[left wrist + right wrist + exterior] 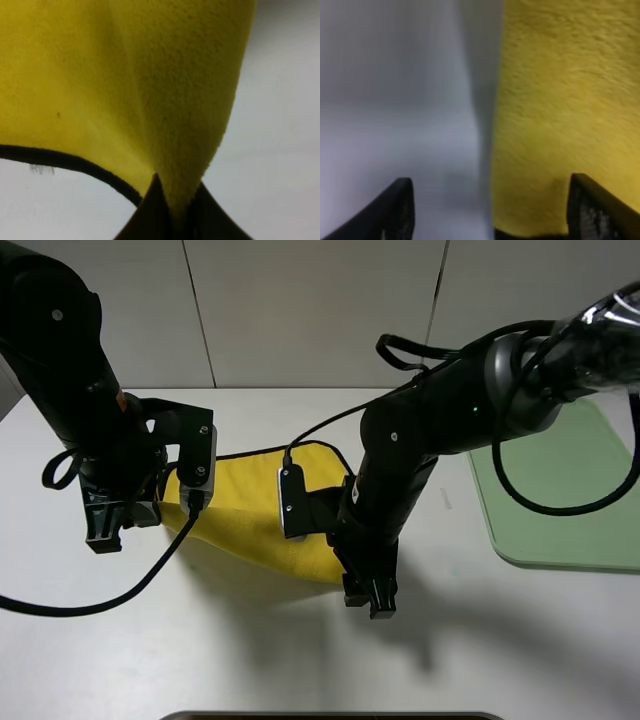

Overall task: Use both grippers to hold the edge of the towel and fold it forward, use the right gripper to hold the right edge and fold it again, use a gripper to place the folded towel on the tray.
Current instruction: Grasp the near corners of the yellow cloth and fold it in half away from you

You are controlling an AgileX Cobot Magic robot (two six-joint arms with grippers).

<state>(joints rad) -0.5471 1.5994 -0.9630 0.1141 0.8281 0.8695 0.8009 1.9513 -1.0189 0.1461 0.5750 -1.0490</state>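
The yellow towel (262, 512) with a black hem lies on the white table between my two arms. My left gripper (112, 530) is at the towel's left side. In the left wrist view it (172, 215) is shut on a pinched fold of the towel (150, 90), which is lifted off the table. My right gripper (370, 595) is over the towel's near right edge. In the right wrist view it (490, 220) is open, with the towel's edge (560, 115) between its fingers (395, 210). The green tray (560, 490) sits at the right.
The white table (250, 640) extends toward the front. Black cables hang from both arms, and the left one (110, 602) trails over the table. A grey wall stands behind the table.
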